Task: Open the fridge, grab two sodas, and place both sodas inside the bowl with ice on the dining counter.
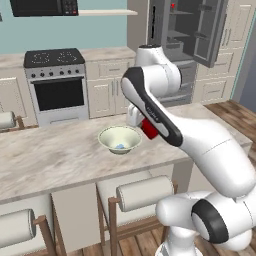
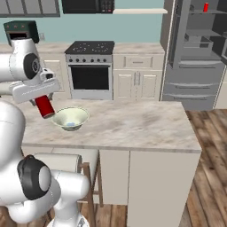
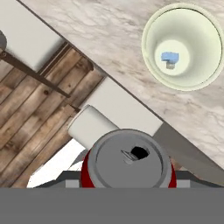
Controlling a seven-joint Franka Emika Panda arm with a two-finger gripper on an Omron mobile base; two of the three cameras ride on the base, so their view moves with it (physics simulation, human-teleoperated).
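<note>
My gripper (image 2: 42,102) is shut on a red soda can (image 2: 45,107), held tilted just above the dining counter (image 2: 133,124). In the left base view the can (image 1: 148,129) hangs beside the right rim of the pale bowl (image 1: 119,139). The hand view looks down on the can's grey lid (image 3: 127,159), with the bowl (image 3: 183,46) off to the upper right and a pale blue ice bit (image 3: 169,57) at its bottom. Behind the counter, the grey fridge (image 2: 195,66) stands open with a second red soda (image 2: 205,7) on a high shelf.
Cushioned wooden stools (image 1: 145,192) line the counter's near side below the hand. A black-topped stove (image 1: 55,82) and cream cabinets (image 2: 135,80) run along the back wall. The open fridge door (image 1: 207,30) juts out at the right. Wood floor (image 2: 208,177) lies right of the counter.
</note>
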